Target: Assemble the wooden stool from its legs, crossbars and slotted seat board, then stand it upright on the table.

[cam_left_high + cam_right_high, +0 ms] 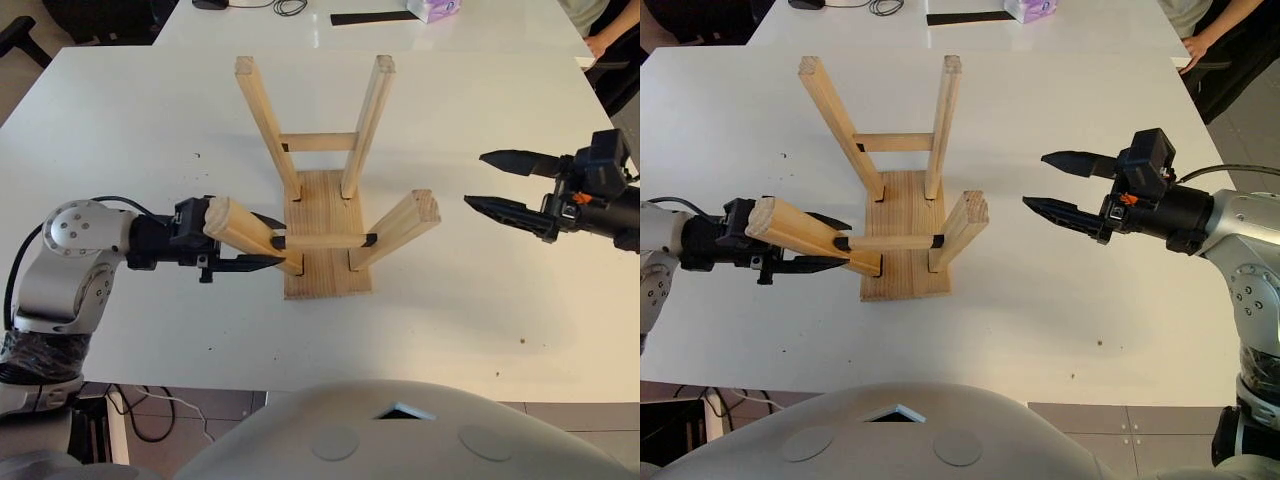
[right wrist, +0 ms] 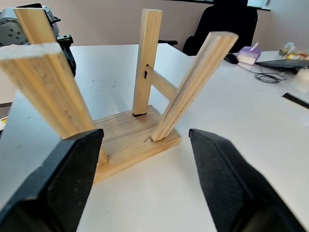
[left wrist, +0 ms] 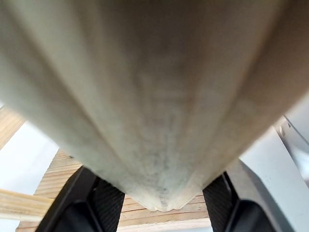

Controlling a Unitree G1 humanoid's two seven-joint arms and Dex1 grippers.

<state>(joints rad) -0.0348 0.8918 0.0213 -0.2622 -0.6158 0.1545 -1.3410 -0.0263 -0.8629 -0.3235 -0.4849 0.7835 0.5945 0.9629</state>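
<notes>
The wooden stool lies upside down in the middle of the white table [image 1: 120,130], its slotted seat board [image 1: 322,205] flat on the top and its legs pointing up. Crossbars [image 1: 318,141] join the far pair and the near pair of legs. My left gripper [image 1: 280,240] is shut on the near left leg [image 1: 245,232]. In the left wrist view that leg [image 3: 154,96] sits between the black fingers [image 3: 104,200]. My right gripper [image 1: 475,178] hangs open to the right of the stool, apart from the near right leg [image 1: 398,230], with nothing between its fingers [image 2: 72,179].
A second table stands behind, with a black strip [image 1: 372,18], cables and a small box [image 1: 433,9]. Bare white tabletop surrounds the stool on all sides. The table's front edge [image 1: 300,385] runs well in front of the seat board.
</notes>
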